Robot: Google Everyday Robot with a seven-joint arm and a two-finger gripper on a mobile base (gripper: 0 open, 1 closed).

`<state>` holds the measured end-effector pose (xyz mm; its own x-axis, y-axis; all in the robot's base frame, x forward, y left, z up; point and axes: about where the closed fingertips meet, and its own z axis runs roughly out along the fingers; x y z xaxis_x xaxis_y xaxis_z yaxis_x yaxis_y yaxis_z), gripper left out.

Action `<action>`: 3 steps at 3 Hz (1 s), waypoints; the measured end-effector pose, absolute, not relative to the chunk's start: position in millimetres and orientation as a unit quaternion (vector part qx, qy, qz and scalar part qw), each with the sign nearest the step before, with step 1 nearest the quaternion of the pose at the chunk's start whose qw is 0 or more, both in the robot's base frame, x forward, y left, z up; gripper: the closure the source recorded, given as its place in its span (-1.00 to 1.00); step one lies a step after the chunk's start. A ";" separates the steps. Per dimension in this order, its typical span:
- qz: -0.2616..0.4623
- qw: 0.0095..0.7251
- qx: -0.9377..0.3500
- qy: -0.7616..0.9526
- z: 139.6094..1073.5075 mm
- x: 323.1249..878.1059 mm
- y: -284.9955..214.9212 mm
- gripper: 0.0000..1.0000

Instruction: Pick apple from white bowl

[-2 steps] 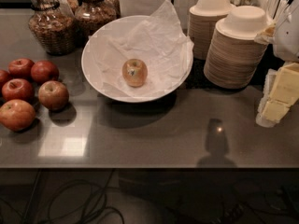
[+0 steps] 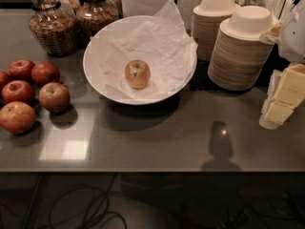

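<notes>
At the near edge, below the surface [image 2: 152, 149], dark cables [image 2: 71, 209] lie on the floor. The front part of the surface is grey and glossy, with a pale square reflection at left and a small bright spot at right.

On the left side, a group of red apples [image 2: 54, 97] sits directly on the surface, close together, and well apart from the bowl's contents.

At the right edge, the tool [image 2: 281, 101] shows as pale cream blocks, partly cut off by the frame. It hangs over the surface just to the right of the nearer stack, well apart from the bowl. It holds nothing. Whether it is spread or pressed together cannot be told.

In the middle stands the bowl [image 2: 95, 75], wide, shallow and white, lined with crumpled white paper [image 2: 162, 42] that rises above the far right rim. The apple [image 2: 137, 74], pale yellow-orange with a shiny spot on its front, rests on the paper near the centre of the bowl, touched by nothing else.

Further back at right, two stacks [image 2: 240, 51] of beige disposable bowls stand side by side, just beside the bowl. At far left, glass jars [image 2: 52, 27] of brown contents stand behind the bowl.
</notes>
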<state>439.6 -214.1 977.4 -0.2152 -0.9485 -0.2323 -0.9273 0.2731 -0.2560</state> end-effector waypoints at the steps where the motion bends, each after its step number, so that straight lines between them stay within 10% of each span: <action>1: -0.015 0.205 -0.602 0.772 966.9 454.4 -195.2 -1.00; 3: 0.028 0.267 -0.633 0.726 957.0 518.6 -125.0 -1.00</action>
<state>518.6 -125.0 957.0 -0.0559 -0.9040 -0.4238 -0.9343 0.1970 -0.2969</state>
